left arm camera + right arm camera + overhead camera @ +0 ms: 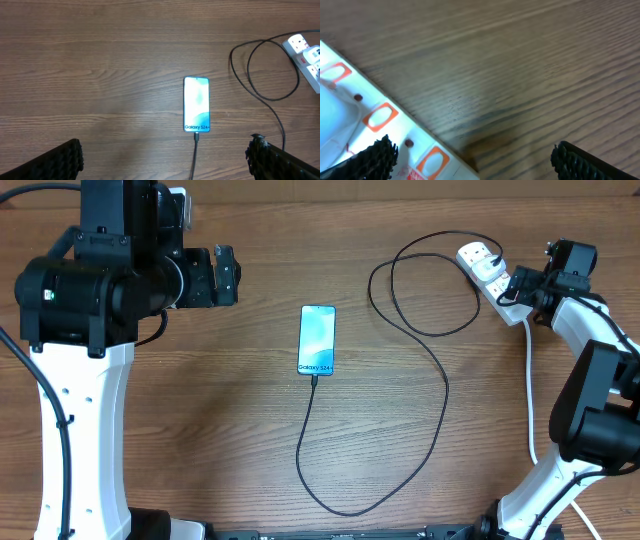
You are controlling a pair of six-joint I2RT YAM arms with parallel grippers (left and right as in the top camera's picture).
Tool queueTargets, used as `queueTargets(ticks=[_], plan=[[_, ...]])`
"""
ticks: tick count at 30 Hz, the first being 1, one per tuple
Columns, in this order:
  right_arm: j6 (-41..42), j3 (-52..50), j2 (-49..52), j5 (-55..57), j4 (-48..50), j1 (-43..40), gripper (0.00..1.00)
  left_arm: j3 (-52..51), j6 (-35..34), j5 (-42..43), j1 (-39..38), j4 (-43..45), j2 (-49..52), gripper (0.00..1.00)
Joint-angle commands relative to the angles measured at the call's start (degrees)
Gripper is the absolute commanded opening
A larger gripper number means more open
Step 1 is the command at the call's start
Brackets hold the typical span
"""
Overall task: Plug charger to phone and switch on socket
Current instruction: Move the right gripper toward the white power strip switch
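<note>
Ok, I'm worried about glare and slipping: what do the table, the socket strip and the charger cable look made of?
Table: wood or wood-look laminate, matte, with brown grain lines running across it.
Socket strip: smooth white plastic, probably hard, with orange-red marks on its face.
Charger cable: thin black sheath, likely rubbery plastic; it lies in loose, soft loops.

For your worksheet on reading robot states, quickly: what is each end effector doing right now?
Left end effector: open, holding nothing.
Right end effector: open, holding nothing, at the socket.
</note>
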Motion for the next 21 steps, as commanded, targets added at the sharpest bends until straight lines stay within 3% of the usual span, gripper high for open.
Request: queueTargets(ticks=[1,11,21], plan=[[-0.02,4.83,0.15,-0.24,-3.67,0.17,1.00,0.13,-0.59,-0.76,0.07,0.02,-0.39,1.00],[2.51,26.05,0.92,-3.10,-27.45,-0.02,1.00,0.13,-0.59,-0.76,0.07,0.02,-0.39,1.00],[2.56,25.62,2.34,-16.17,-32.57,-0.13,1.00,0.13,-0.59,-0.76,0.07,0.00,-0.39,1.00]])
